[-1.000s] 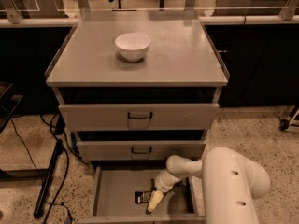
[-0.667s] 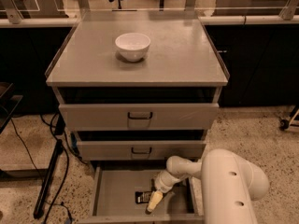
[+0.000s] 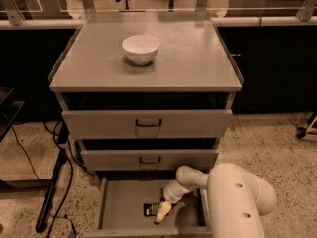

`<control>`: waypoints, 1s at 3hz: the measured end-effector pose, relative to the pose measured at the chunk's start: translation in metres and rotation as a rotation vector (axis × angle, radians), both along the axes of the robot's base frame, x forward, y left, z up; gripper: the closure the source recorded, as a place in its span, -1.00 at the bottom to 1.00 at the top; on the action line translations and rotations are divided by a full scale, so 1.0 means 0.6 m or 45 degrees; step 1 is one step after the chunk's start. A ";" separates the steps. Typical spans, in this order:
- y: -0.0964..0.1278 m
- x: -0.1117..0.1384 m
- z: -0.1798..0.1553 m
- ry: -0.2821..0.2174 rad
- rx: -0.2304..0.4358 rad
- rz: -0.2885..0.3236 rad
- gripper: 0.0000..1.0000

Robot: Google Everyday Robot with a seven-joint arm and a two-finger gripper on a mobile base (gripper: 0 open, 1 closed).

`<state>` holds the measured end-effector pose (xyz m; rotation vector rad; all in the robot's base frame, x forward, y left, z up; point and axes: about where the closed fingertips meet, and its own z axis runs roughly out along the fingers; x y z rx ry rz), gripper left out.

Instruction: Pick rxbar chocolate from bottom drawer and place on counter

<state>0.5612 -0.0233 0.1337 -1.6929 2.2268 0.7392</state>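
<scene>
The bottom drawer [image 3: 121, 207] is pulled out, and its grey tray shows below the two upper drawers. A small black rxbar chocolate [image 3: 150, 209] lies flat on the drawer floor near the middle. My gripper [image 3: 162, 213] reaches down into the drawer from the right on the cream arm, its pale tip resting at the bar's right end. I cannot make out whether it touches the bar, but it is open and does not hold it. The counter [image 3: 193, 58] is the broad grey top of the cabinet, well above the gripper.
A white bowl [image 3: 141, 48] stands on the counter, left of centre. The two upper drawers [image 3: 148, 124] are slightly ajar above the gripper. My bulky arm housing [image 3: 237, 197] fills the lower right. Cables and a black stand [image 3: 52, 187] lie on the floor at the left.
</scene>
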 end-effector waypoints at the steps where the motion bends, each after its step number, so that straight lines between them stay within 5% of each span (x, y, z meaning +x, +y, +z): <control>1: 0.041 -0.010 -0.053 0.052 0.017 0.018 -1.00; 2: 0.041 -0.010 -0.053 0.052 0.017 0.018 -1.00; 3: 0.041 -0.010 -0.053 0.052 0.017 0.018 -0.62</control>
